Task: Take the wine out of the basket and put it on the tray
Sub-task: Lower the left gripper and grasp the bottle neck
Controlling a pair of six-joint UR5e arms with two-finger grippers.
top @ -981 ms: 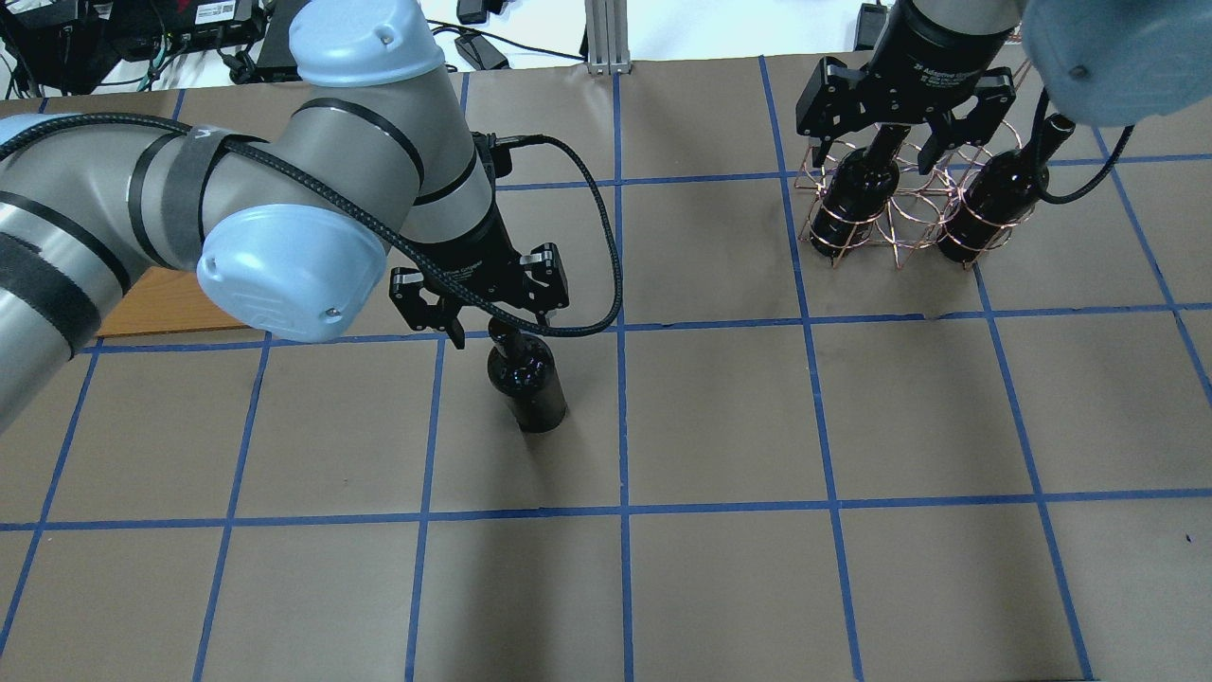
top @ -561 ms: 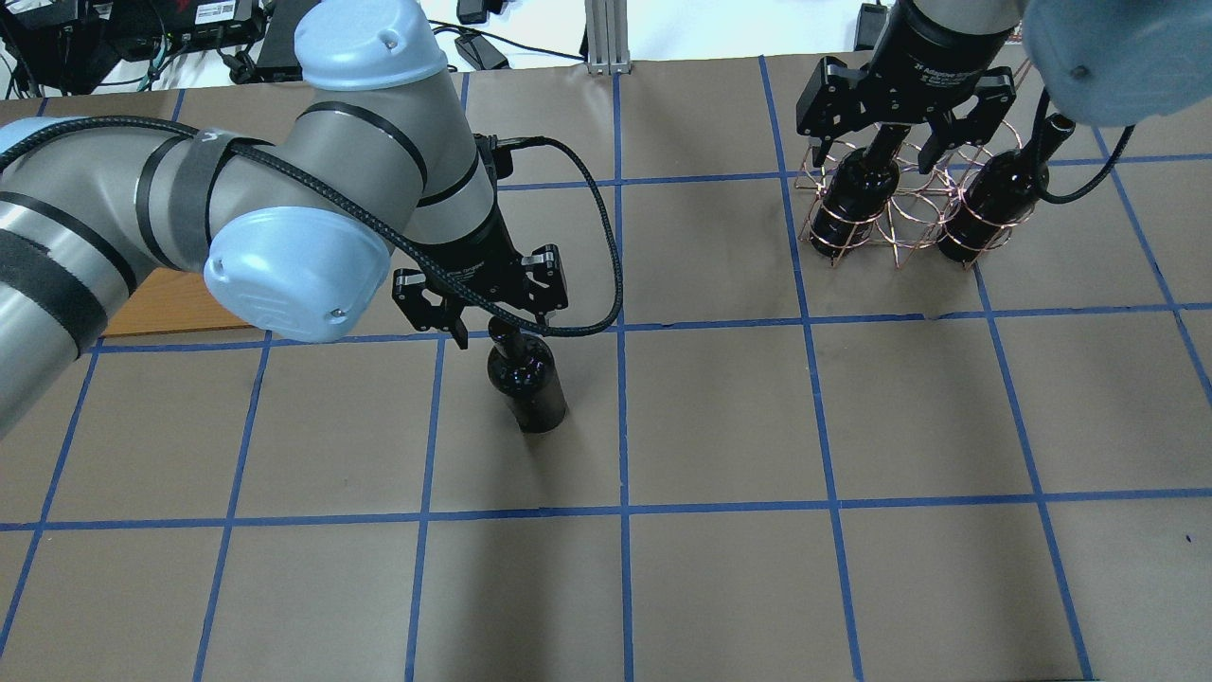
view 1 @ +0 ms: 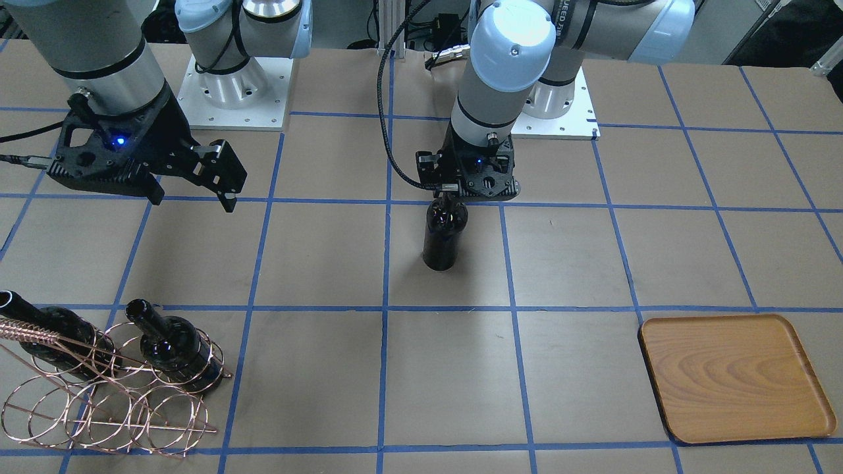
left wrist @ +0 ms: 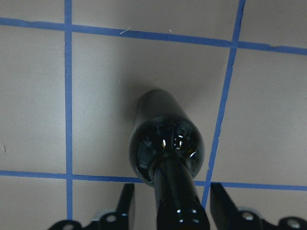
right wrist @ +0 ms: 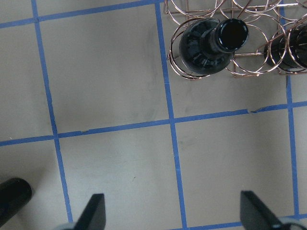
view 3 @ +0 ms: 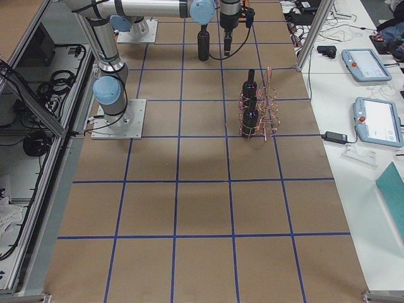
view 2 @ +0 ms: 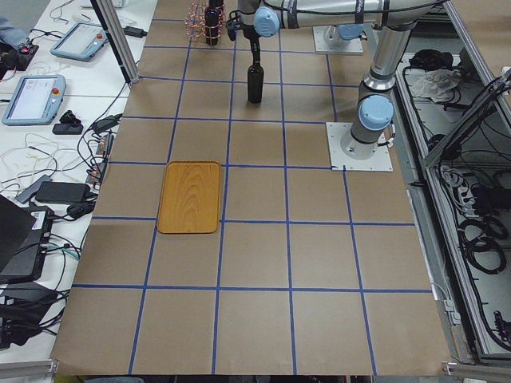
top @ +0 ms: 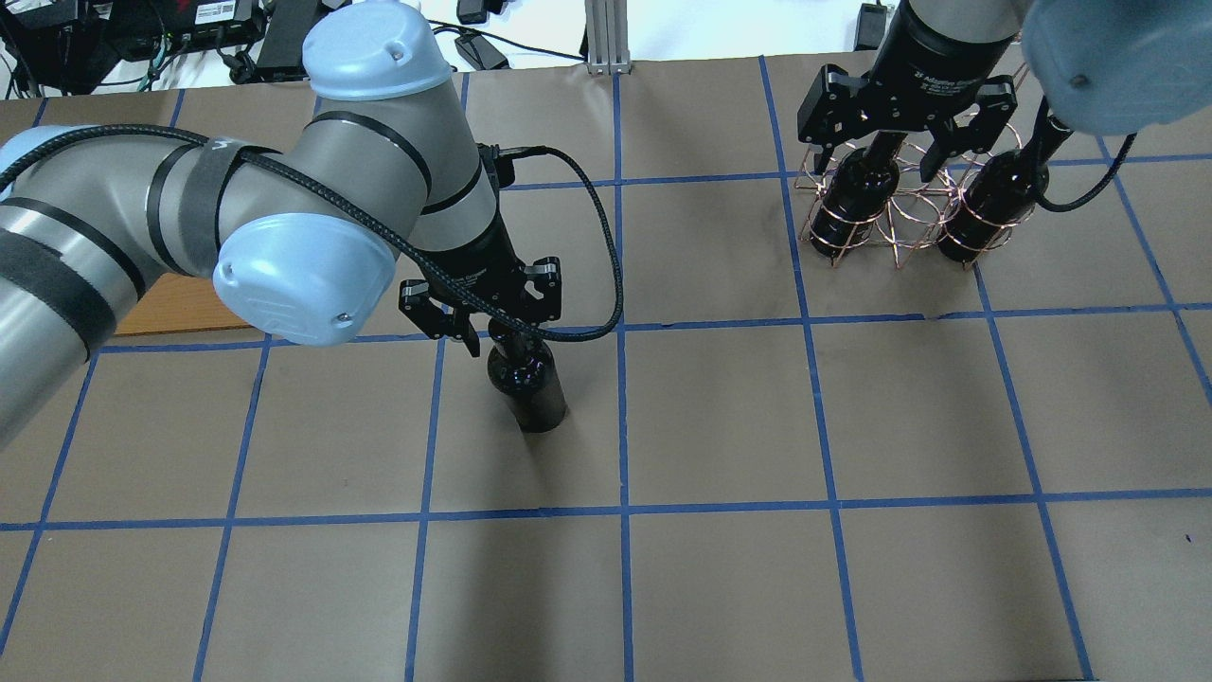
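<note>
One wine bottle stands upright on the brown table paper near the middle, also seen in the front view and the left wrist view. My left gripper is open with its fingers either side of the bottle's neck, small gaps showing in the left wrist view. The copper wire basket at the far right holds two more bottles. My right gripper hangs wide open and empty over bare table beside the basket. The wooden tray lies empty at the far left, mostly hidden behind my left arm in the overhead view.
Blue tape lines grid the table paper. The arm base plates sit at the robot's edge. Pendants, cables and laptops lie on benches beyond the table's far edge.
My left gripper has settled slightly lower around the bottle's neck and its fingers stand a little closer together. The right gripper has barely shifted beside the basket.
</note>
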